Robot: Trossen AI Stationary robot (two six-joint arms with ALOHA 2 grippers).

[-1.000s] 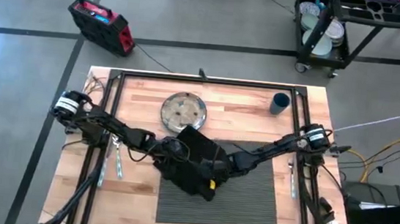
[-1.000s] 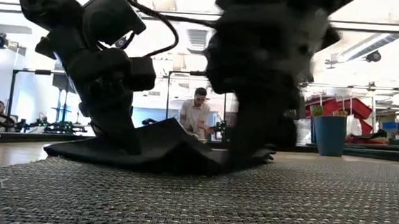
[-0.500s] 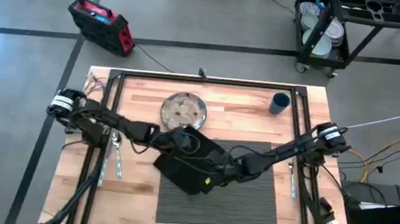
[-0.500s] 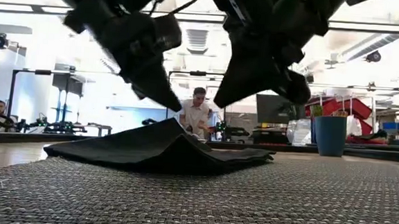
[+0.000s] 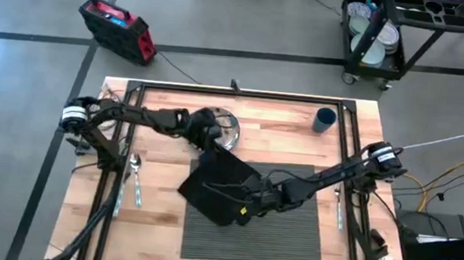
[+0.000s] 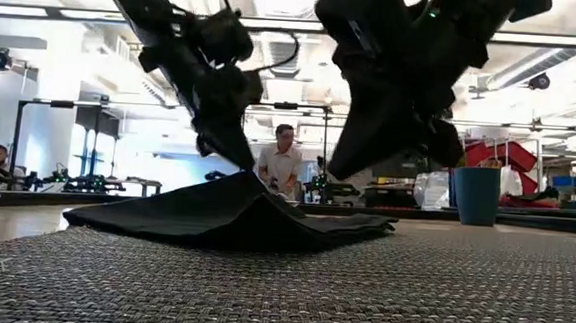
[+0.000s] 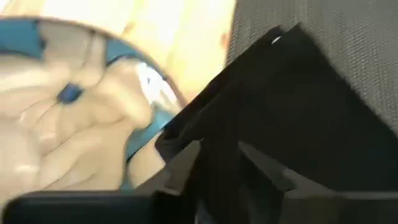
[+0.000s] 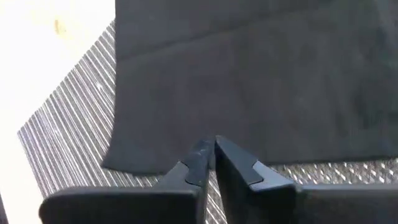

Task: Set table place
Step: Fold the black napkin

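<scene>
The light butcher-block wooden desk (image 5: 155,216) stands on grey floor; a person sits in the bright room behind. The ribbed dark grey rectangular placemat (image 5: 290,234) lies by the near edge, long axis along it. A black cloth napkin (image 5: 218,184) overlaps its far-left corner. The right pincer (image 8: 210,155) above is pressed together; the left pincer (image 7: 214,165), spread, is beside the round plate (image 5: 224,122).

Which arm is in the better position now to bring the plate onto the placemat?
Probably the left. In the high view the left gripper is right at the plate, and its wrist view shows the plate close. The right gripper sits shut over the napkin on the placemat, farther away.
</scene>
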